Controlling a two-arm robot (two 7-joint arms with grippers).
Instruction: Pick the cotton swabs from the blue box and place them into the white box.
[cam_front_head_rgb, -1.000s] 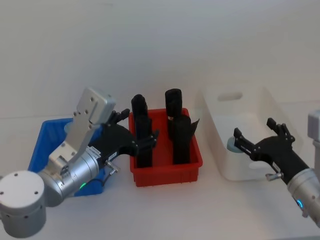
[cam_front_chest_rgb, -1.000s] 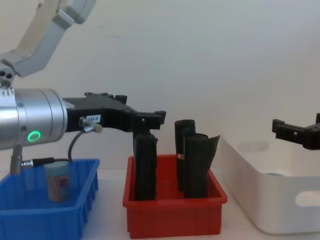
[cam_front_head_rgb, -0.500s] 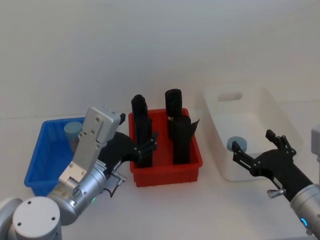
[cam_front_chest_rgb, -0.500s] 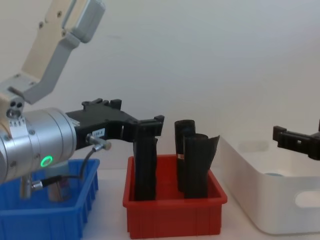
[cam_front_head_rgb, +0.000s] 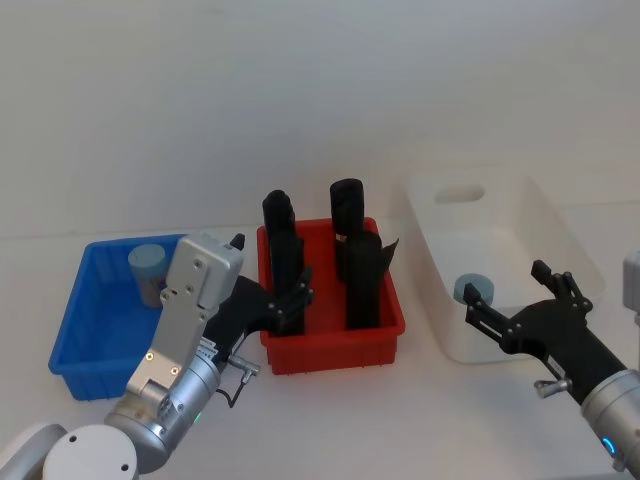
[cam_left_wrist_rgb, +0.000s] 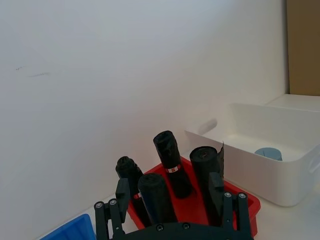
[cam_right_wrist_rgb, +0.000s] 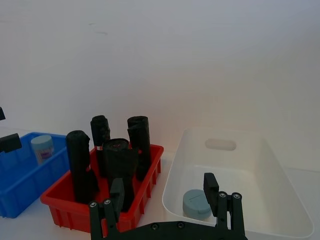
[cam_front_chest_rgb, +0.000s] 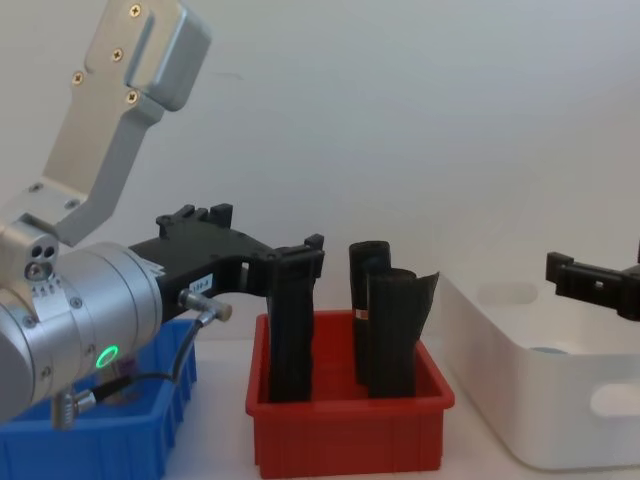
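Jaws on the left gripper (cam_front_head_rgb: 295, 298) stand wide apart with nothing between them. It hangs over the 8 o'clock corner of the red bin (cam_front_head_rgb: 335, 350), close to the nearest of the black rolls (cam_front_head_rgb: 362, 280), though I cannot tell if it touches one. Jaws on the right gripper (cam_front_head_rgb: 503, 290) are spread just as wide and grip nothing, hovering at the 6 o'clock rim of the white box (cam_front_head_rgb: 560, 230).

Outward from the left gripper, at about 9 o'clock, sits the blue box (cam_front_head_rgb: 75, 330). 1 jar of cotton swabs (cam_front_head_rgb: 147, 268) stands upright at its 12 o'clock end. The other jar (cam_front_head_rgb: 472, 290) rests in the white box near its 7 o'clock corner, just beyond the right gripper's fingertips.

My read is that 1 delivery is done and the pick in the blue box is not yet begun. That move calls for the left gripper to swing toward 9 o'clock, clear the rolls, and come down around the jar's lid.
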